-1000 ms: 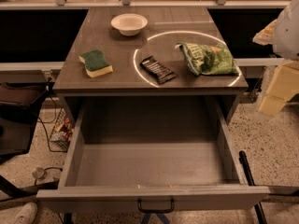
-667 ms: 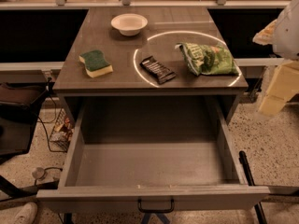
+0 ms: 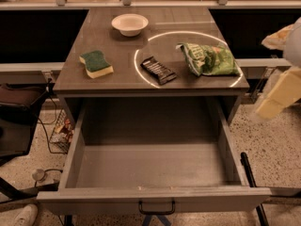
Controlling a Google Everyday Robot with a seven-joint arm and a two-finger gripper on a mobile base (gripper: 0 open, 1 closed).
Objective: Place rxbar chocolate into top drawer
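Grey top drawer (image 3: 150,166) open; rxbar chocolate (image 3: 159,70) on countertop (image 3: 117,51); hand (image 3: 277,95) far right.

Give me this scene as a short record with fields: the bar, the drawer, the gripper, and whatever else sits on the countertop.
rxbar chocolate: flat on the countertop, near its front edge, between sponge and chip bag
top drawer: pulled open, nothing in it; handle on front panel
gripper: right edge of view, beside the countertop, apart from the bar
sponge: front left, green side up
bowl: at the back, upright
chip bag: right of the bar, lying down
task state: bar not yet in drawer
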